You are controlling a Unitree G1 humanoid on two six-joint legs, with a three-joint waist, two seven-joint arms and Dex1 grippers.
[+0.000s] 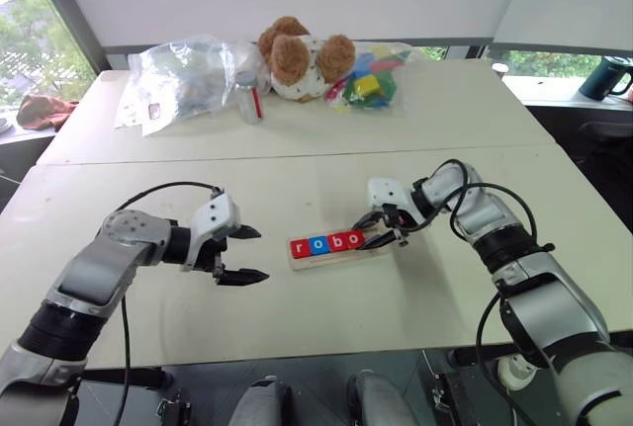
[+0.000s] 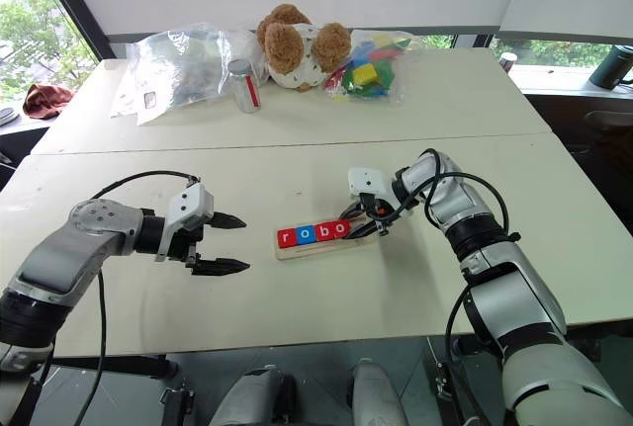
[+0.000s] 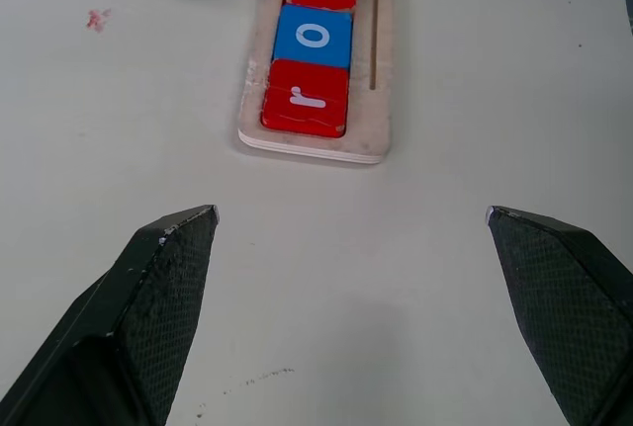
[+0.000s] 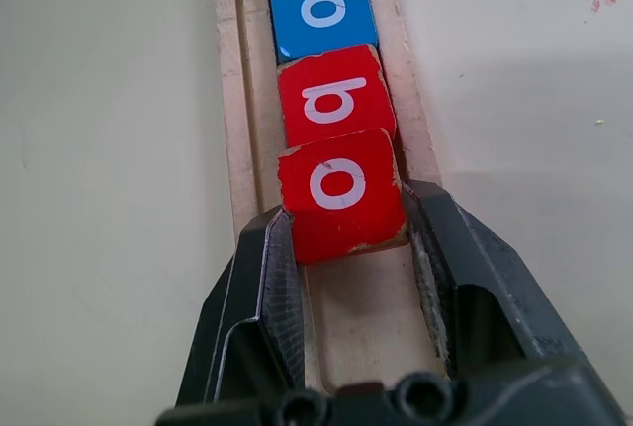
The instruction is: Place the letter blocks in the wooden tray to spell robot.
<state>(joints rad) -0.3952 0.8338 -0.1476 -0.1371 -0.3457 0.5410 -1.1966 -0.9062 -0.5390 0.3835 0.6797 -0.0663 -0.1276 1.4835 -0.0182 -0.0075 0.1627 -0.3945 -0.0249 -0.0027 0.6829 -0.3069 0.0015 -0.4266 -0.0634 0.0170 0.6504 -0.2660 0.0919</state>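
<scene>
The right gripper (image 4: pixel 346 238) is clamped on the red "o" block (image 4: pixel 341 194), fourth in the wooden tray (image 1: pixel 336 253), whose length runs away from it toward the left gripper (image 1: pixel 247 253), fingers wide apart and empty. One slot stays bare; the "t" block isn't visible.

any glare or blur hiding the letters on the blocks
No: in the right wrist view the red o block in the right gripper reads sharp; in the left wrist view the r block is clear and evenly lit, with the left gripper soft-edged.
</scene>
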